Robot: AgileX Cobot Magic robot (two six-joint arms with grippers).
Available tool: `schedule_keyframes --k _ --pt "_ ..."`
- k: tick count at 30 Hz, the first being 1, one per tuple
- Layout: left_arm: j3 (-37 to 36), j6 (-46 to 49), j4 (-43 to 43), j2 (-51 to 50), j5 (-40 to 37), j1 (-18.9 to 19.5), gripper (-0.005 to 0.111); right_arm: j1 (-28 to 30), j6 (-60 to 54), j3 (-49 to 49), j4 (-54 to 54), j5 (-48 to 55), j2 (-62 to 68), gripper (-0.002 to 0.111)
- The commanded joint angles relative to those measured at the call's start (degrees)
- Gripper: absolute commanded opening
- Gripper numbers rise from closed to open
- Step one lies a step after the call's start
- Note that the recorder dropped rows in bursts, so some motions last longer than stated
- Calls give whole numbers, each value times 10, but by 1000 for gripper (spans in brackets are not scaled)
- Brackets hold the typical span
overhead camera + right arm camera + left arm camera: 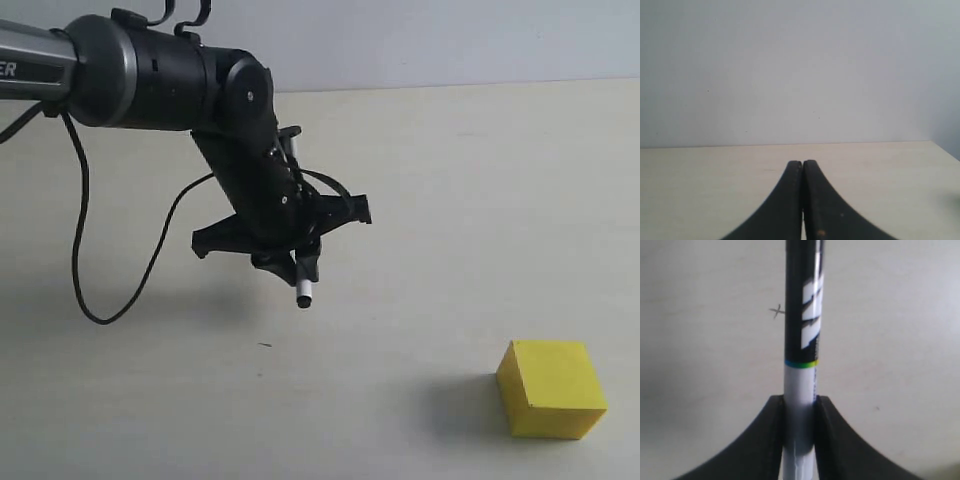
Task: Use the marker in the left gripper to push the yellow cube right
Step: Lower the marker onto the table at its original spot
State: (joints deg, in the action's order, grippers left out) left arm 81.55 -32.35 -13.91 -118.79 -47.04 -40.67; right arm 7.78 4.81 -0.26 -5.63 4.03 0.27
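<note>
The yellow cube [552,388] sits on the table at the lower right of the exterior view. My left gripper [296,262] hangs above the table left of centre, well to the left of the cube and higher than it, shut on the marker [302,288]. The marker is held crosswise, roughly level with the table, its white barrel and black tip sticking out toward the front. In the left wrist view the marker [801,340] runs up the picture from between the fingers [771,440], black half outermost; the cube is out of that view. My right gripper [802,164] is shut and holds nothing.
A black cable [85,250] loops down from the left arm [130,70] to the table at the left. A small dark mark [264,345] lies on the tabletop below the marker. The table's far edge meets a pale wall [800,75].
</note>
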Motion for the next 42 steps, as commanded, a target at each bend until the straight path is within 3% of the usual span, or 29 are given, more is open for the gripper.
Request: schedule_keyframes --k 1,28,31,37,42 --pt "-3 -12 8 -12 -3 1 0 -1 -2 3 0 -3 -3 0" --pt "-3 -7 11 -37 -2 1 0 -1 -2 3 0 -3 -3 0" --pt "-3 -7 11 -37 -2 1 9 -1 -2 3 0 -3 -3 0" --pt "-3 4 9 -37 -1 1 45 -1 -2 3 0 -3 -3 0" --pt "-3 5 9 -37 4 1 49 -1 -2 3 0 -3 -3 0"
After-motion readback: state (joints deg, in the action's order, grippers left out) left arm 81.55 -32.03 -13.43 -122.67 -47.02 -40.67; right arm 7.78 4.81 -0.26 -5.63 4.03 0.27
